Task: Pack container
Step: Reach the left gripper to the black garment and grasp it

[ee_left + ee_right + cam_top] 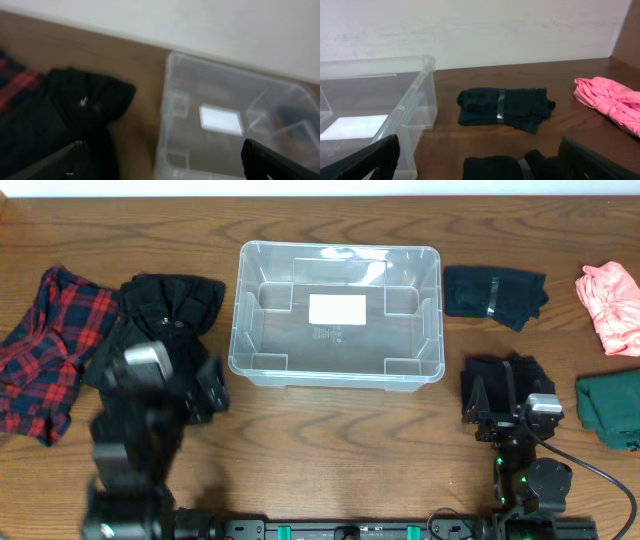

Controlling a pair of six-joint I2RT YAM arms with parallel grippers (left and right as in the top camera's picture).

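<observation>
The container (pixel 335 372) sits empty, with clothes (pixel 495 295) lying around it. The left gripper (pixel 162 145) and right gripper (pixel 479 141) gape wide, holding nothing.

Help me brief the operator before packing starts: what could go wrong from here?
The black garment lies in a loose heap beside the plaid shirt; the open left gripper might pinch one fold and leave cloth trailing.
Trailing cloth could catch the container rim and shove it.
The right gripper may lift only the top layer of the folded black item.
</observation>
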